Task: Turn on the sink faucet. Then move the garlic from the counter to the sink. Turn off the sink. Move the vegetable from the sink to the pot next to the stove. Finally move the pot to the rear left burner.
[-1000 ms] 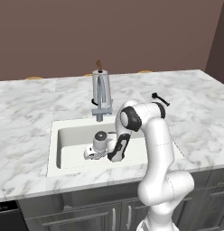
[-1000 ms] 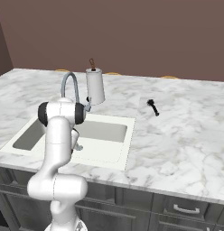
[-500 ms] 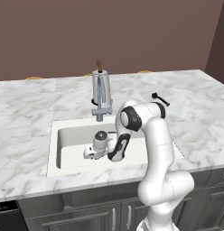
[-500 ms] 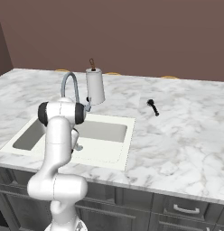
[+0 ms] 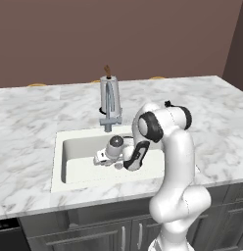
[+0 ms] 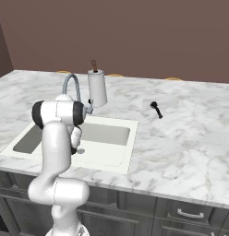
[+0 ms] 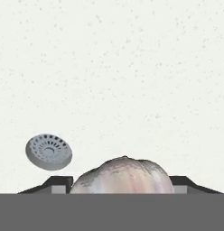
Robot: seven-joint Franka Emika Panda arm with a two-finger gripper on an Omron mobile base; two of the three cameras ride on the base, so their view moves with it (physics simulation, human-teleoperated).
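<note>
In my hand view the garlic (image 7: pixel 123 176) is very close to the camera, a round pinkish-white bulb with faint purple streaks. I see only its upper half; a dark finger tip shows at each side of it. Behind it I see the speckled off-white floor of the sink (image 7: pixel 132 67), and the small round metal drain (image 7: pixel 49 151) is near the bulb, at its left. From the left base view the sink (image 5: pixel 60 162) is a rectangular basin with rounded corners, set in the white marble counter (image 5: pixel 30 112). The sink faucet (image 5: pixel 110 105) stands upright at the rear rim of the basin. I see no water from it.
</note>
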